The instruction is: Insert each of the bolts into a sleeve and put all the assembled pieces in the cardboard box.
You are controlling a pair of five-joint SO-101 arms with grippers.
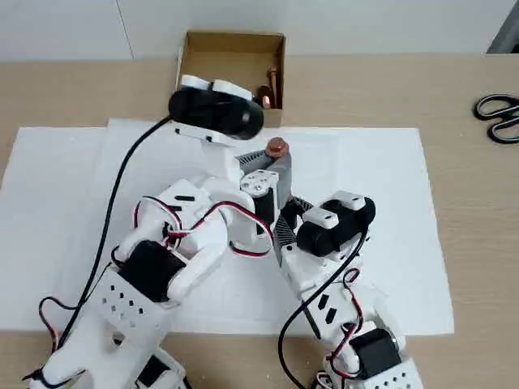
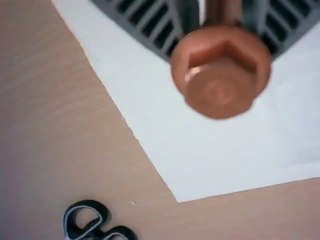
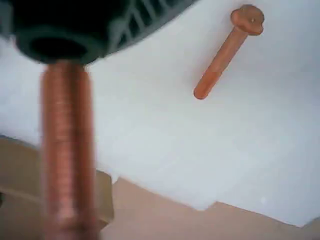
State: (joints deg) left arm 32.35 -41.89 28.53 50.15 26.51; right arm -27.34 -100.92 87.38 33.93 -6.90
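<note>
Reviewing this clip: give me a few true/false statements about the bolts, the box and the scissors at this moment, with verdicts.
1. The scissors lie on the bare table, off the white paper. True.
2. The cardboard box is empty. False: copper pieces lie in it.
3. The left gripper grips a held bolt just behind its head. True.
4. Every bolt is either gripped or boxed. False: a loose bolt lies on the white paper.

Copper bolt [image 2: 220, 75] aloft; loose bolt [image 3: 227, 50] lies flat.
</note>
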